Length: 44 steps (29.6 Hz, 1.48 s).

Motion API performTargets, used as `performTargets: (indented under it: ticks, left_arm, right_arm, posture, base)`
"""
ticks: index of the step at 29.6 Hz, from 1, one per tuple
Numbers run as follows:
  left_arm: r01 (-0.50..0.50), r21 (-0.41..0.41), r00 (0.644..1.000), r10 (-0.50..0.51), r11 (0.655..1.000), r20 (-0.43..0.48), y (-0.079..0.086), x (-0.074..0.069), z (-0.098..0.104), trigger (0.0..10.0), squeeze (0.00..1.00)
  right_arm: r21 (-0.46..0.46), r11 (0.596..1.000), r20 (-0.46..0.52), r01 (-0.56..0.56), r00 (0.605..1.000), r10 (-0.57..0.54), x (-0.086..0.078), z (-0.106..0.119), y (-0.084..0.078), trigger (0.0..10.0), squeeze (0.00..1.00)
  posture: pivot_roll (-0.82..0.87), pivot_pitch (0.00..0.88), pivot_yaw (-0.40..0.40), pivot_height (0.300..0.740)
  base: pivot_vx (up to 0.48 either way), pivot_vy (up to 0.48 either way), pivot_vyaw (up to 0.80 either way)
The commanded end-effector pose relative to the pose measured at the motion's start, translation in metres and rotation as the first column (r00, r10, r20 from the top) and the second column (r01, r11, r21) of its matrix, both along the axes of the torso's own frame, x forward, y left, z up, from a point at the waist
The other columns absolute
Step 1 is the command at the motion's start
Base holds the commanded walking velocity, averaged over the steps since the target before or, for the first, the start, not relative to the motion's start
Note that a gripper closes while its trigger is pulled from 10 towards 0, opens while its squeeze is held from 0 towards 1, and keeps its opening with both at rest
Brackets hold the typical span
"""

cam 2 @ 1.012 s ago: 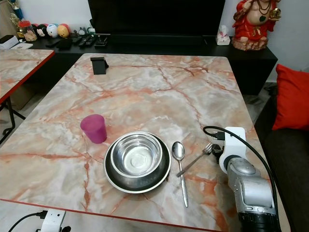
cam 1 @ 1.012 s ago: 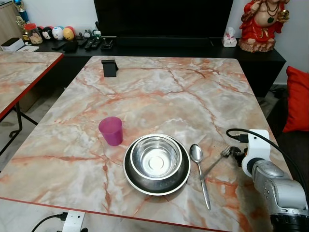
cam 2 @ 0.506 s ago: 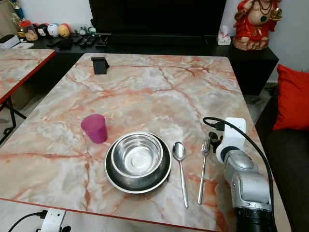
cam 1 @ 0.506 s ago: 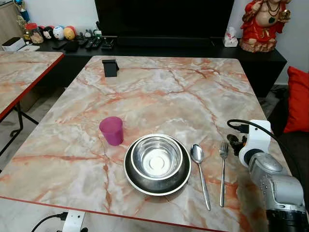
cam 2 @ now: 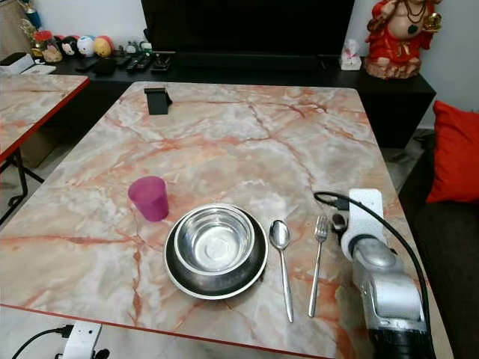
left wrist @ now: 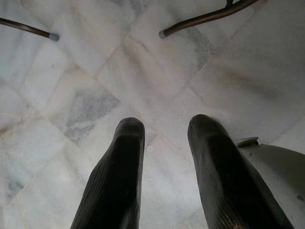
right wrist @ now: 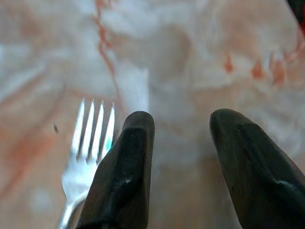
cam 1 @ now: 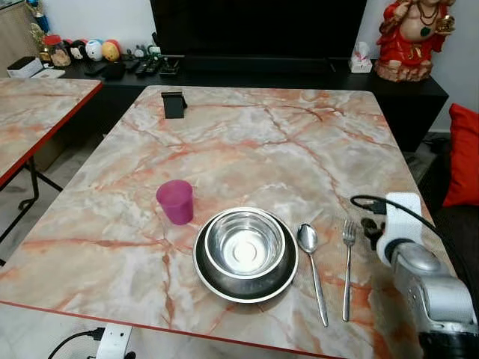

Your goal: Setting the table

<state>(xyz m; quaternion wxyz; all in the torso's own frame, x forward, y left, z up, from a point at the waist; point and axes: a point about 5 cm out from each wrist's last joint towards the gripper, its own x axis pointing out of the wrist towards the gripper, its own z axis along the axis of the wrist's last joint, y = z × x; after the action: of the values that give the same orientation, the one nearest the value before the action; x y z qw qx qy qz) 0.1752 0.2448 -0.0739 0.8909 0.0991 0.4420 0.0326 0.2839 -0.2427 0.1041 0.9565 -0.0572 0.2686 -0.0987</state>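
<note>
With its fingers spread, the right gripper (right wrist: 181, 143) is being held just beside the fork (cam 2: 317, 262) lying parallel to the spoon (cam 2: 282, 263) on the marble counter (cam 2: 247, 142), where a careless withdrawal is risking the fork being knocked askew.

Both head eyes look down across the table (cam 1: 247, 142); the right wrist camera sits close above the fork (right wrist: 88, 143); the left wrist camera faces the floor (left wrist: 71, 71).

A glossy marble-patterned table (cam 1: 247, 149) held a polished steel bowl (cam 1: 245, 244) in a darker metal plate (cam 1: 284, 278), a shiny metal spoon (cam 1: 312, 265) and fork (cam 1: 347, 262), and a matt pink plastic cup (cam 1: 176, 202) near its front edge.
</note>
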Motion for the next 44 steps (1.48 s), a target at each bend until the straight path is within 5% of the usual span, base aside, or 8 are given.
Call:
performTargets:
  ticks: [1,44]
  left_arm:
    - [0.006,0.007,1.0,-0.006,1.0,-0.013,0.0017,-0.0023,-0.0008,10.0,0.0]
    - [0.006,0.009,1.0,-0.006,1.0,-0.013,0.0014,-0.0019,-0.0008,10.0,0.0]
  right_arm:
    - [-0.012,1.0,0.013,-0.011,1.0,0.011,-0.0012,0.0052,0.0016,10.0,0.0]
    - [-0.037,0.998,-0.052,-0.043,0.998,0.041,-0.0074,0.0015,0.0084,10.0,0.0]
  posture:
    - [0.01,0.041,0.037,0.74]
    - [0.01,0.043,0.038,0.74]
  base:
    - [0.0,0.0,0.0]
    - [0.0,0.0,0.0]
